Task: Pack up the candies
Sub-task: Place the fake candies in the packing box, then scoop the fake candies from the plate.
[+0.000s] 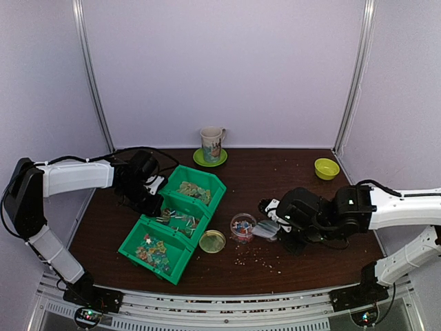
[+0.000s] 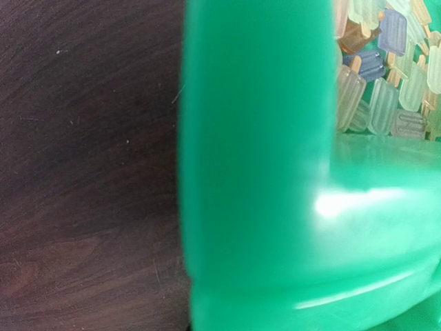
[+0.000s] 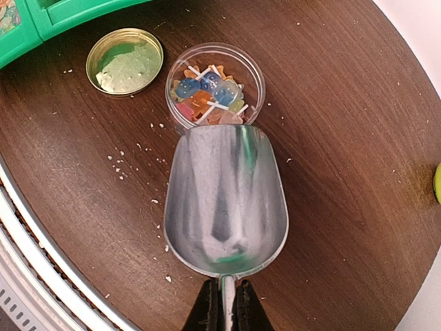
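Observation:
Small mixed-colour candies (image 3: 207, 95) lie in a clear round jar (image 3: 253, 69) on the table. My right gripper (image 3: 224, 289) is shut on the handle of an empty metal scoop (image 3: 224, 200), whose mouth rests at the jar's near rim. In the top view the right gripper (image 1: 279, 222) holds the scoop (image 1: 265, 229) just right of the jar (image 1: 242, 226). The tan lid (image 3: 125, 61) lies upside down left of the jar. My left gripper (image 1: 148, 183) is at the left edge of the green bins. Its fingers are hidden in its wrist view, which shows a bin wall (image 2: 262, 172) and pale candies (image 2: 386, 76) inside.
Three joined green bins (image 1: 207, 178) of candies stand at the centre left. A mug on a green saucer (image 1: 212, 143) stands at the back and a yellow-green bowl (image 1: 326, 168) at the back right. Crumbs (image 3: 117, 162) are scattered near the jar. The table's near edge curves close below the scoop.

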You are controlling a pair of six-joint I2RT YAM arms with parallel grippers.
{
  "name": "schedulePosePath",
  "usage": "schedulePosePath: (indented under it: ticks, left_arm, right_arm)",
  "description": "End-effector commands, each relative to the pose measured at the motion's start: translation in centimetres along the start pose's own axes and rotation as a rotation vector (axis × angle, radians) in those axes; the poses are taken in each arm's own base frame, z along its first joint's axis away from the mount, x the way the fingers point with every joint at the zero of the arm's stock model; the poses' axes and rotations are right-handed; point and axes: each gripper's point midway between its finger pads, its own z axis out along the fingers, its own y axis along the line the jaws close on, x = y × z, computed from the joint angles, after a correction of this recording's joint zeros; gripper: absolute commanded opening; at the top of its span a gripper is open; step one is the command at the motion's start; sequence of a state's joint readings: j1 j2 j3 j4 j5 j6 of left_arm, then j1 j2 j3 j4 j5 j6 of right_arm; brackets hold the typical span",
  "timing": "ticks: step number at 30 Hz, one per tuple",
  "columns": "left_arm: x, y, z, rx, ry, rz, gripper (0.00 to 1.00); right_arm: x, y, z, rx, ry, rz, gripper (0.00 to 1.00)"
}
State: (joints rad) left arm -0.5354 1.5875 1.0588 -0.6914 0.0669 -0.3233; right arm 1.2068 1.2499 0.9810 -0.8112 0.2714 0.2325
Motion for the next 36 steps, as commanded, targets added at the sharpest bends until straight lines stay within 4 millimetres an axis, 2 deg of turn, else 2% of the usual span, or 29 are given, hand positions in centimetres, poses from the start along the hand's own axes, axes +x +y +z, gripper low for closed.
schedulePosePath:
  ticks: [1,5,9,18,26,36]
  left_arm:
    - [-4.2,-1.3,-3.2,0.065,-0.157,-0.01,0.0]
    - [-4.3,-1.4,-3.1,0.069,-0.157,-0.009,0.0]
    - [-4.2,-1.5,-3.1,0.074,-0.154,-0.008,0.0]
    - [-4.2,-1.6,-3.0,0.084,-0.15,-0.005,0.0]
    - [-4.2,-1.8,-2.9,0.095,-0.145,-0.002,0.0]
    - [-4.0,-2.0,-2.5,0.102,-0.131,0.003,0.0]
  right_arm:
    - [-0.6,-0.7,-0.9,0.039,-0.007,-0.027,0.0]
    - [-1.9,-0.8,-1.7,0.039,-0.05,-0.036,0.0]
    - [-3.8,0.2,-2.3,0.006,-0.114,-0.069,0.0]
    - [-7.7,2.5,-1.7,0.004,-0.171,-0.161,0.0]
    - [-11.4,5.3,-1.8,-0.019,-0.235,-0.254,0.0]
    - [-14.2,7.0,-0.6,0.004,-0.189,-0.348,0.0]
